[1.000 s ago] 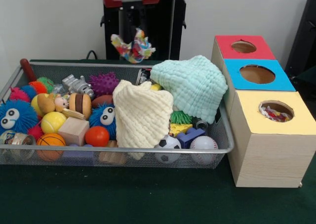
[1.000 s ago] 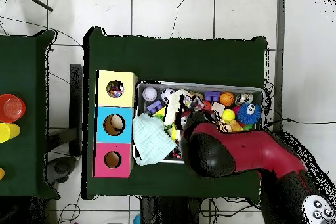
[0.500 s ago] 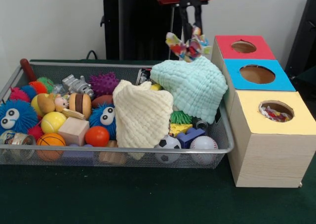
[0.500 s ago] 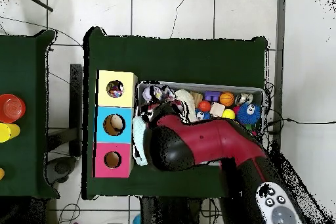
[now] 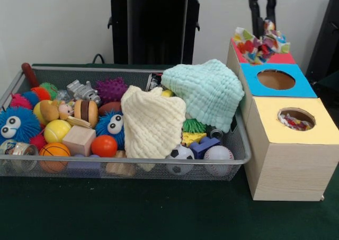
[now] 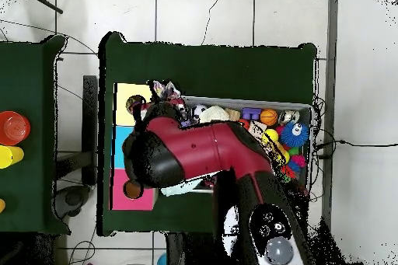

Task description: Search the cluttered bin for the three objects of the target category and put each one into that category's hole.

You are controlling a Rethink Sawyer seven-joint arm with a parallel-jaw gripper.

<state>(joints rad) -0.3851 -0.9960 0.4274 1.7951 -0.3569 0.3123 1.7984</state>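
My gripper (image 5: 263, 29) hangs at the top right, shut on a multicoloured knotted rag toy (image 5: 260, 44). The toy dangles high beside the near end of the wooden box (image 5: 288, 166) and hides the red section's hole. The blue hole (image 5: 276, 79) looks empty. The yellow hole (image 5: 296, 118) holds a similar colourful rag piece. In the overhead view the red arm (image 6: 194, 153) covers most of the box, and the toy (image 6: 165, 90) pokes out beside the yellow section (image 6: 124, 95).
The wire bin (image 5: 132, 161) sits left of the box, packed with balls, spiky toys, wooden blocks and blue fuzzy creatures. A mint cloth (image 5: 206, 91) and a cream cloth (image 5: 153, 122) lie draped over its right half.
The gripper has carried the rag toy rightward, from above the bin's back edge to beside the box. In the overhead view the arm has swung across onto the box.
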